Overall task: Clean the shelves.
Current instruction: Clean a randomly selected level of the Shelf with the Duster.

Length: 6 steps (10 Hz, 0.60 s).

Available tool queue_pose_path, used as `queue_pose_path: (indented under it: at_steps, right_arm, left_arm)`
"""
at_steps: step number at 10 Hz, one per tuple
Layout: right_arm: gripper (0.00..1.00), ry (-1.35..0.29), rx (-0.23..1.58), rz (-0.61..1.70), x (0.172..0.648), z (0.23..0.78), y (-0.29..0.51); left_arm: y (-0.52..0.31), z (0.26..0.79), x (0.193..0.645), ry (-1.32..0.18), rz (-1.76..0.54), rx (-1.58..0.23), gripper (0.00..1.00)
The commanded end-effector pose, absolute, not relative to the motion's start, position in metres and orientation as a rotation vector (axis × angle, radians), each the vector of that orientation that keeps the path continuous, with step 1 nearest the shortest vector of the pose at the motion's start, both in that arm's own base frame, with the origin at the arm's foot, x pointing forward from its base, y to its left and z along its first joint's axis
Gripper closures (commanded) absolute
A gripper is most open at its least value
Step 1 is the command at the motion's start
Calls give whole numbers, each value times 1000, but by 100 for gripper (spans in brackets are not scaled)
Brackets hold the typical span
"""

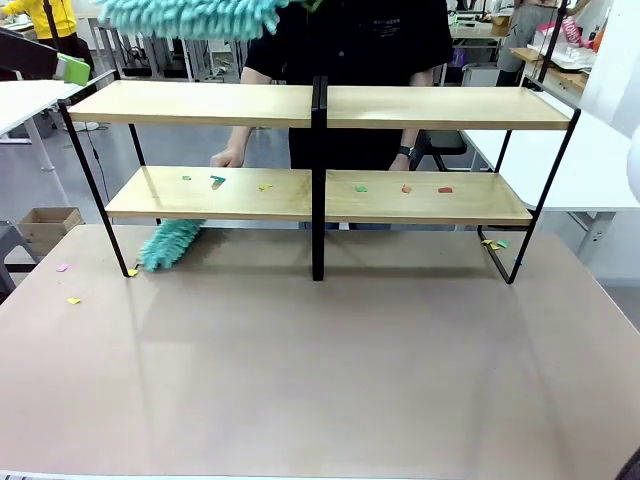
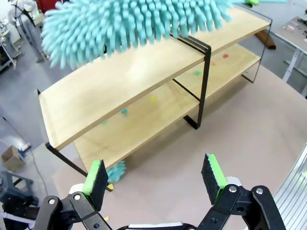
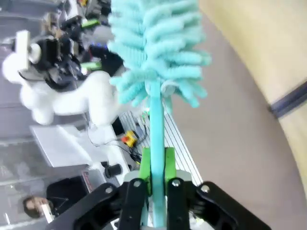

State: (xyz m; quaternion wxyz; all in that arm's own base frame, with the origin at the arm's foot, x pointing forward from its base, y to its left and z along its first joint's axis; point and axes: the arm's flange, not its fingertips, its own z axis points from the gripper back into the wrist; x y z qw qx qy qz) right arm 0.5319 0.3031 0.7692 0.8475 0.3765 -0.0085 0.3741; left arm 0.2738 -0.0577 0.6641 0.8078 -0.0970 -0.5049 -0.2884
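Two tiers of the shelves (image 1: 200, 103) are standing far across the table (image 1: 320, 380), a teal duster (image 1: 190, 15) hovering over the upper left board. The right gripper (image 3: 154, 160) is clamping its handle; the left gripper (image 2: 154, 165) is gaping empty. Hard sweeping risks scattering the paper scraps (image 1: 405, 188) below.

The front view's top edge cuts off the fluffy turquoise microfibre duster (image 1: 190, 15) and the person (image 1: 350, 40) behind the light wood shelves on a black metal frame (image 1: 200, 103). A second turquoise fluffy head (image 1: 170, 245) lies half hidden under the lower left board. The small coloured scraps (image 1: 445, 189) are too small to identify.
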Motion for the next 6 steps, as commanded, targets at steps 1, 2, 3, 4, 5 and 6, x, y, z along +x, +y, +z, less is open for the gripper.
queue_pose_path:
  at_steps: [1, 2, 3, 4, 5, 6]
  right_arm:
    - [88, -15, 826, 554, 481, 776, 253]
    - [88, -27, 819, 453, 446, 772, 208]
    - [88, -54, 819, 366, 409, 762, 165]
    - [88, -70, 842, 336, 368, 745, 123]
    - [88, -82, 894, 322, 334, 728, 90]
    - [88, -101, 938, 268, 304, 712, 58]
  left_arm:
    - [-56, 663, 274, -1081, -627, -216, 0]
    - [-56, 663, 274, -1081, -627, -216, 0]
    - [-56, 663, 274, -1081, -627, -216, 0]
    - [-56, 663, 274, -1081, -627, -216, 0]
    - [-56, 663, 274, -1081, -627, -216, 0]
    - [-56, 663, 274, -1081, -627, -216, 0]
